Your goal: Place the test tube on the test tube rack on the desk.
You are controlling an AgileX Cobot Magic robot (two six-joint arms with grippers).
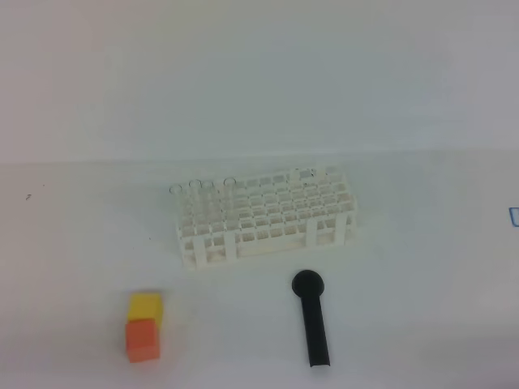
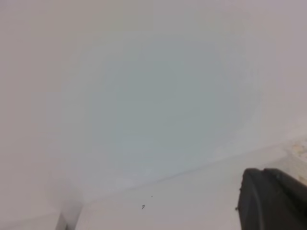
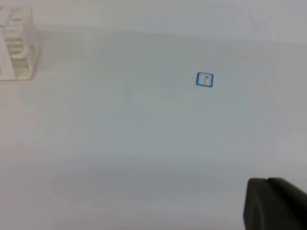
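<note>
Centrally, white latticed plastic test tube rack (image 1: 265, 215)

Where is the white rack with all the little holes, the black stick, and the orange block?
test tube rack (image 1: 263, 217): exterior high view, top lattice, middle.
black stick (image 1: 315, 328): exterior high view, middle of its handle.
orange block (image 1: 142, 339): exterior high view, front face.

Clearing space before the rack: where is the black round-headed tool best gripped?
Take the black tool by its straight handle, midway, from above, jaws across its narrow width. It lies flat on the desk, round head toward the rack.
</note>
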